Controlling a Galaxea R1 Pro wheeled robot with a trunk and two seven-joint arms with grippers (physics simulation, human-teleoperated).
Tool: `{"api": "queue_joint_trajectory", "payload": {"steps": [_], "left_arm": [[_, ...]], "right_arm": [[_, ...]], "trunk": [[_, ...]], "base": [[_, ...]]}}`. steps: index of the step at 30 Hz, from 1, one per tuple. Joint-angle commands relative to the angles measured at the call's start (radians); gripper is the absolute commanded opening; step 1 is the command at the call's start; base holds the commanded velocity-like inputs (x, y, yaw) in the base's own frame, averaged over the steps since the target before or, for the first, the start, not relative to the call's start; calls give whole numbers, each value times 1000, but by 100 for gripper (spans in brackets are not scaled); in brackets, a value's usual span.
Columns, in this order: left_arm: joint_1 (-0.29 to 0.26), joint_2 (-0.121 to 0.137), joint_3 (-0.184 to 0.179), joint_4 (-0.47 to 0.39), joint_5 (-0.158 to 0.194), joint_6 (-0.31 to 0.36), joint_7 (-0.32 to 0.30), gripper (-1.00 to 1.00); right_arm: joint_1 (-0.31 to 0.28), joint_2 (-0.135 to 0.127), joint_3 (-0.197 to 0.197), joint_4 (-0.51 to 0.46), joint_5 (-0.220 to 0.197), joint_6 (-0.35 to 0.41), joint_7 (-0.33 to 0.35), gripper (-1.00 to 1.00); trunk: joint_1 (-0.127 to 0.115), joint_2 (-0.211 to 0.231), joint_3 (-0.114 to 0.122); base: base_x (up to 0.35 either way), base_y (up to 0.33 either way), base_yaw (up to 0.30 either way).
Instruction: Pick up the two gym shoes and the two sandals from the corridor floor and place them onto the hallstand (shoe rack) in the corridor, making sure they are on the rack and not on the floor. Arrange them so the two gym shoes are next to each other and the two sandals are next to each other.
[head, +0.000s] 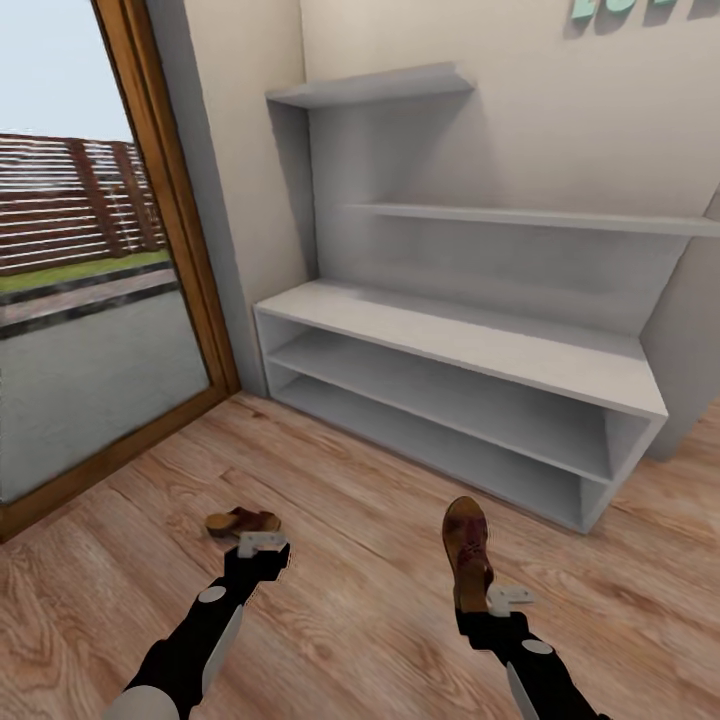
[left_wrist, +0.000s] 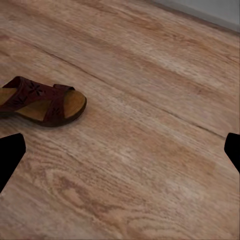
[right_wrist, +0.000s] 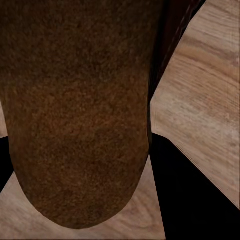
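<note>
Head view has our right gripper (head: 487, 597) low at 5 o'clock, its fingers clamped on the heel of one sandal (head: 466, 548), whose toe points toward the rack (head: 560, 375) at 12 o'clock. Right wrist view puts that sandal's tan sole (right_wrist: 80, 110) pressed close between the dark fingers (right_wrist: 187, 185), floor (right_wrist: 205, 100) behind it. Our left gripper (head: 262, 545) sits at 7 o'clock, touching or just short of the other sandal (head: 243, 522), which lies flat on the floor (head: 350, 520). Left wrist view shows its fingertips (left_wrist: 10, 155) spread wide, this sandal (left_wrist: 42, 101) lying off to one side of them, outside the gap.
</note>
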Motion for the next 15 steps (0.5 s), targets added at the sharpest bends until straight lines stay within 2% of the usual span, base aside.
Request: {"api": "queue_joint_trajectory", "payload": {"steps": [1, 15], "left_arm": [[0, 0, 0, -1, 0, 4, -2, 100], [0, 1, 0, -1, 0, 4, -2, 100]], "right_arm": [[0, 0, 0, -3, -2, 7, -2, -100], [0, 2, -1, -4, -3, 7, -3, -100]], "trunk": [[0, 0, -1], [0, 0, -1]], "base": [[170, 319, 0], [171, 318, 0]]}}
